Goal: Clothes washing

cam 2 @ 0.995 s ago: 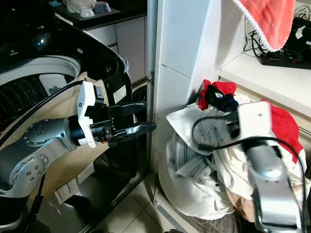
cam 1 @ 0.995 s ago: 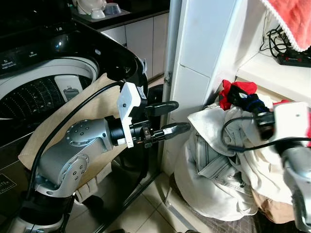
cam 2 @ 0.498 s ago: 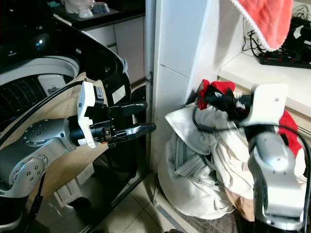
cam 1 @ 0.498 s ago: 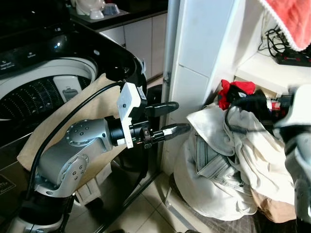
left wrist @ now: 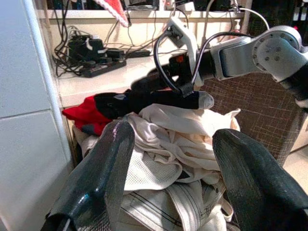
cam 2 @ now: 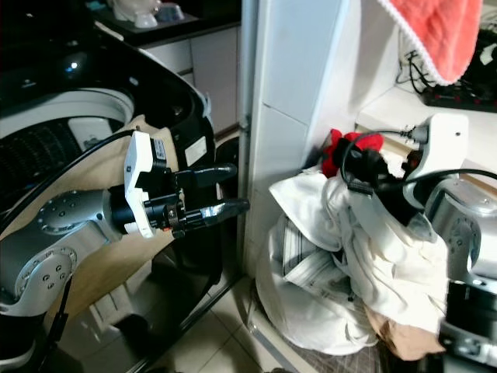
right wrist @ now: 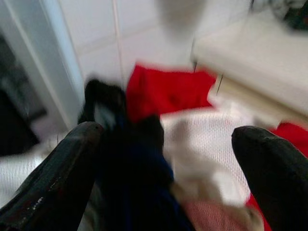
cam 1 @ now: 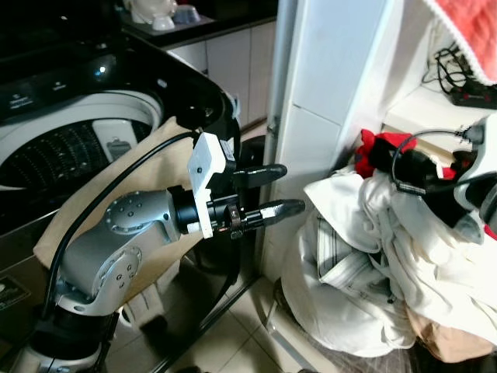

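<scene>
Jaws of the left gripper (cam 1: 268, 189) stood spread, holding nothing, in the air at the centre of the head view, between the washing machine (cam 1: 70, 148) at nine o'clock and the laundry pile (cam 1: 373, 264) at four o'clock. The right gripper (left wrist: 159, 98) reached over the top of that pile from three o'clock, its jaws also spread, the fingers (right wrist: 53, 183) on either side of a dark garment (right wrist: 130, 163) with a red garment (right wrist: 168, 91) just behind it; I could not tell whether they touched the cloth. The pile was mostly white and cream fabric, with a striped piece (cam 1: 334, 252) showing low on its near side, heaped against a white tiled wall (cam 1: 326, 85). A tan cloth (cam 1: 101, 202) hung over the machine's front edge below the open drum. The floor (cam 1: 233, 342) was pale tile. A white shelf (left wrist: 101, 82) behind the pile carried a black power strip (left wrist: 98, 67) and tangled cables, and a pink towel (cam 2: 439, 31) hung at one o'clock. Small labels on the machine were too blurred to read.
</scene>
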Available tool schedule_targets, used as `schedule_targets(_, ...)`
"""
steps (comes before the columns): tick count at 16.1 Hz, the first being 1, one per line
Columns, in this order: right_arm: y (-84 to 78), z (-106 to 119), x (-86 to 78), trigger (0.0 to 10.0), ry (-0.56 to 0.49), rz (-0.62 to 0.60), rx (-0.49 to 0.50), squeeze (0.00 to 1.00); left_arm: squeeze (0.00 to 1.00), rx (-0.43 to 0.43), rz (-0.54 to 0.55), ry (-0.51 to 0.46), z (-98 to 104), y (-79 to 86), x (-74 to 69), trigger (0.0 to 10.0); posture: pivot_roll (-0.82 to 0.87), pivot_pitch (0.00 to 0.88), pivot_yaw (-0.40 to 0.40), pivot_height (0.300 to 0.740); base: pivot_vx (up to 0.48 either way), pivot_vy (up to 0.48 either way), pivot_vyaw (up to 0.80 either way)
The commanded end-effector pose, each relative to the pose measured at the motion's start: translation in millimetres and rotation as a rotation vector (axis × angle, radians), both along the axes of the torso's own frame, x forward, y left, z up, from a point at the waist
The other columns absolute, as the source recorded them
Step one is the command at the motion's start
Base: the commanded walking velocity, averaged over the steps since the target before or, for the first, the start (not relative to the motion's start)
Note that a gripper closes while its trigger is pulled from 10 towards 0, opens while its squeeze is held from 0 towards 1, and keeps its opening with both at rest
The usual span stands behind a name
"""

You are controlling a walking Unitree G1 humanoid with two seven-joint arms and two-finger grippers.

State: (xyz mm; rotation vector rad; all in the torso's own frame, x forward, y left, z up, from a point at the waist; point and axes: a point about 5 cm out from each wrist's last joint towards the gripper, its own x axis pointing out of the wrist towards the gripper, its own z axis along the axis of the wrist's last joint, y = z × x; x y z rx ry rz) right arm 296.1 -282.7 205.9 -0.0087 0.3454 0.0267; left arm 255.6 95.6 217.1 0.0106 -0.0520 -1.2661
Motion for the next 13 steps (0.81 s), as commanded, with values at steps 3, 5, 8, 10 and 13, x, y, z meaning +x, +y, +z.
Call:
schedule_targets(3, 2.8, -3, 0.8, 10.0, 0.107, 0.169, 0.058, 0.0, 0.0, 0.026, -0.006, -0.014, 2, -1.0, -0.5, 10.0, -0.06, 0.0, -0.004, 0.74, 0.0, 0.0, 0.0)
schedule_targets(5, 0.7, -6, 2.7, 10.0, 0.102, 0.167, 0.06, 0.0, 0.0, 0.025, -0.005, -0.016, 3, -1.0, 0.1, 10.0, -0.06, 0.0, -0.005, 0.74, 0.0, 0.0, 0.0)
schedule_targets(8, -2.7, -4, 7.3, 2.9, 0.061, 0.167, 0.067, 0.0, 0.0, 0.023, -0.005, -0.019, 3, -1.3, 1.2, 10.0, -0.06, 0.0, -0.003, 0.74, 0.0, 0.0, 0.0)
schedule_targets(10, -3.4, -4, 10.3, 0.0, 0.027, 0.175, 0.074, 0.0, 0.0, 0.023, -0.005, -0.019, 4, -1.4, 1.8, 10.0, -0.06, 0.0, -0.003, 0.74, 0.0, 0.0, 0.0)
schedule_targets(13, -2.6, -4, 11.7, 0.0, 0.012, 0.192, 0.073, 0.0, 0.0, 0.024, -0.003, -0.02, 4, -1.3, 2.3, 10.0, -0.06, 0.0, -0.003, 0.74, 0.0, 0.0, 0.0)
